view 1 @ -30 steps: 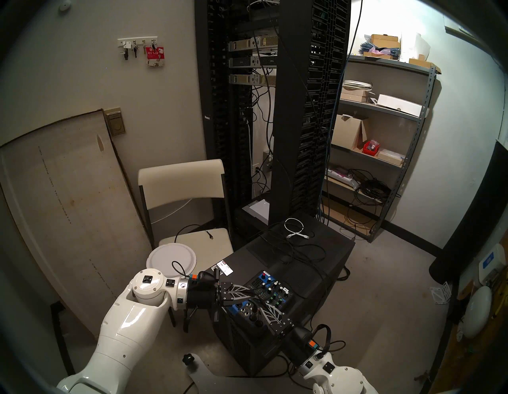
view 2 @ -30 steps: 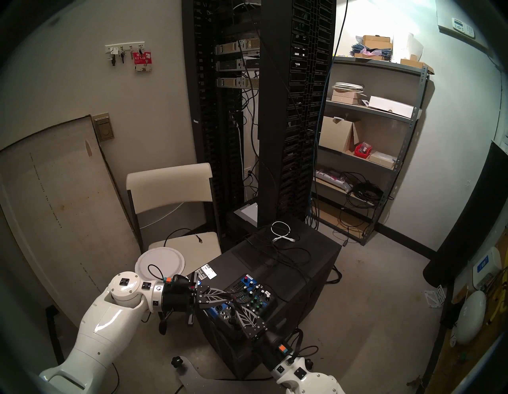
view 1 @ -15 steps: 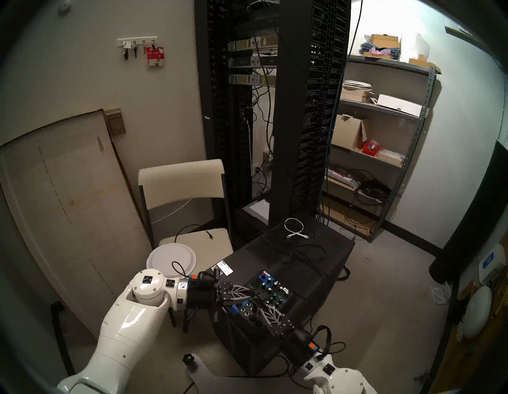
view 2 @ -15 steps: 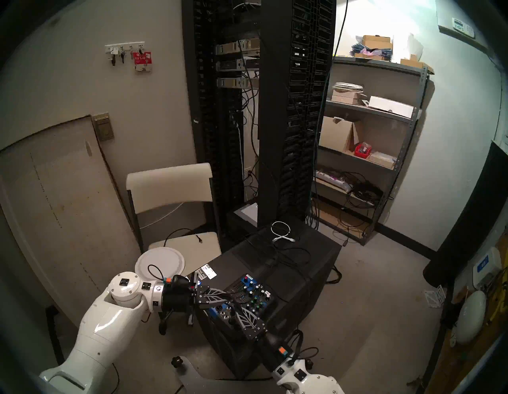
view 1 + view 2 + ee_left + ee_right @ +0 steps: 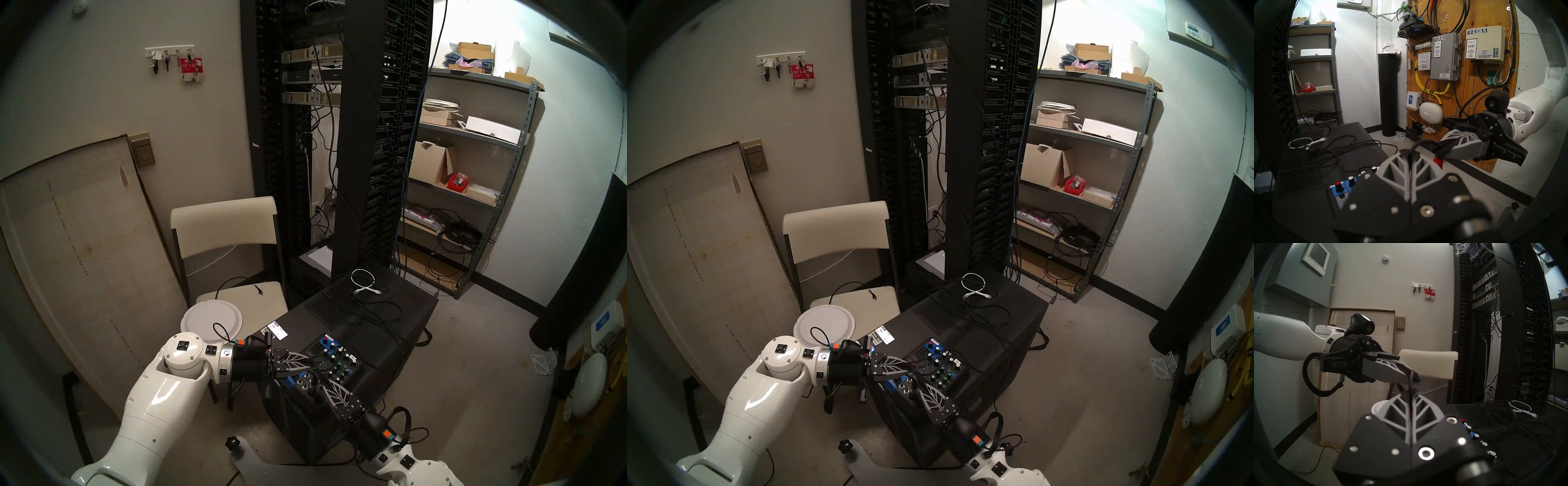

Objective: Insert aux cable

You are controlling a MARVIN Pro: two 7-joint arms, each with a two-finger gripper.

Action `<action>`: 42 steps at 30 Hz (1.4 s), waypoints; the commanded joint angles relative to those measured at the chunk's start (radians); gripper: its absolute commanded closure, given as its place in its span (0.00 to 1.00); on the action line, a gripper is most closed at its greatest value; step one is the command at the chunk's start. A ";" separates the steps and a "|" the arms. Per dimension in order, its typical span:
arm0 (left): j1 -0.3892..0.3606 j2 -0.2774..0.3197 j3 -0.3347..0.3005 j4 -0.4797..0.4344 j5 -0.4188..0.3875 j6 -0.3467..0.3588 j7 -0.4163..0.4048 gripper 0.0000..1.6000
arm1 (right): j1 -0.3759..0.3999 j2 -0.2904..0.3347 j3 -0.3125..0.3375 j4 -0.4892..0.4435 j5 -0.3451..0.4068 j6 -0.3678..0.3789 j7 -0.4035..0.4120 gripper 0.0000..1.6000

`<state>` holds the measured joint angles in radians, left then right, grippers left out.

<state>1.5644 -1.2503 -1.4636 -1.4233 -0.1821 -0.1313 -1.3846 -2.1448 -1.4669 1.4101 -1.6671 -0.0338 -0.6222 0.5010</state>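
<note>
the mixer (image 5: 334, 365) sits on the cabinet (image 5: 400, 315) near its front. a coiled cable (image 5: 363, 281) lies at its rear. the chair (image 5: 237, 271) stands left of it.

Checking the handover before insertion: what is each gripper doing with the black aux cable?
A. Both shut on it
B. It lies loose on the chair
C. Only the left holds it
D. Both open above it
A: the left gripper and right gripper are both shut on the aux cable above the mixer.

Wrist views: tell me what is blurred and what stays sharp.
Left wrist view: its own left gripper is soft and out of focus, the wall boxes sharp. Right wrist view: its own right gripper blurs in the foreground, the key rack stays crisp.
</note>
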 commanded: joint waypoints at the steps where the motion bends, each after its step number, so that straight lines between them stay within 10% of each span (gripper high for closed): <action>1: -0.006 -0.003 -0.007 -0.015 -0.007 -0.001 0.003 1.00 | -0.011 0.005 -0.010 -0.009 0.000 -0.019 0.010 1.00; 42: -0.004 -0.010 -0.014 -0.014 0.002 -0.002 0.002 1.00 | 0.003 0.025 -0.013 0.067 -0.008 0.033 0.011 1.00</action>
<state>1.5714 -1.2552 -1.4695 -1.4219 -0.1686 -0.1343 -1.3844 -2.1280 -1.4471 1.4006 -1.6277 -0.0442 -0.5961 0.5057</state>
